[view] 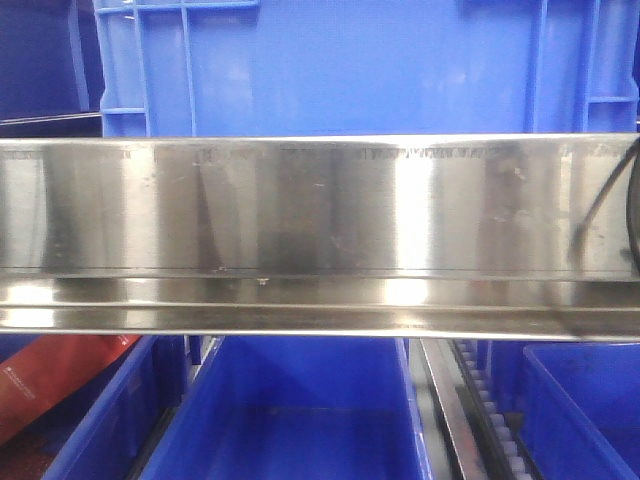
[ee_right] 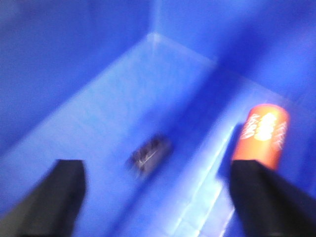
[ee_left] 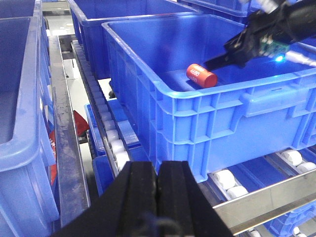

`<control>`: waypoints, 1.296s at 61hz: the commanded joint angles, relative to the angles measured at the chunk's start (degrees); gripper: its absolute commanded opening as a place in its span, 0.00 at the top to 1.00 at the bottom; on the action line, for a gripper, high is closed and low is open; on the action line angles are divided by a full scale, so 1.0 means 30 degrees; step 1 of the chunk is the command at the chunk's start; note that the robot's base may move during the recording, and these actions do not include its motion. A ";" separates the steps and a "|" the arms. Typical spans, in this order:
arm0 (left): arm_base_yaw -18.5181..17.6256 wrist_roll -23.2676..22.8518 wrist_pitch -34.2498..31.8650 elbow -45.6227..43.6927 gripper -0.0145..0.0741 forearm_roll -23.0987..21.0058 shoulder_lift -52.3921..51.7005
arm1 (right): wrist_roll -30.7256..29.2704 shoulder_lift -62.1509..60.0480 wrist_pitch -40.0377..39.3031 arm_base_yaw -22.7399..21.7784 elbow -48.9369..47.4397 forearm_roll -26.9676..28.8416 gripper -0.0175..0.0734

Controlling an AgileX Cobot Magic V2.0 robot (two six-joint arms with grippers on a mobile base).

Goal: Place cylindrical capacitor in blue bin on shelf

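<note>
Right gripper: fingers spread wide, nothing between them, pointing downward; picture blurred. Left gripper: black fingers pressed together, nothing between, held roughly level.

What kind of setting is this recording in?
Probably a warehouse or parts-storage area: a stainless steel shelf with roller tracks carrying rows of blue bins, one holding an orange-red cylinder.

capacitor inside bin — on shelf
</note>
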 commanded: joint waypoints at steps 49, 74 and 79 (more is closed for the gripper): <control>-0.0020 -0.0120 -0.1817 0.0103 0.96 0.2003 0.0240 | 0.1014 -1.5236 -0.4389 -0.5151 1.4428 -0.0714 0.98; -0.0020 -0.0120 -0.2436 0.1302 0.96 0.2009 0.0678 | 0.1014 -2.4310 -0.6272 -0.5151 2.0500 -0.1287 0.98; -0.0020 -0.0120 -0.2386 0.1336 0.96 0.2009 0.0678 | 0.1014 -2.5960 -0.6400 -0.5151 2.0590 -0.1287 0.98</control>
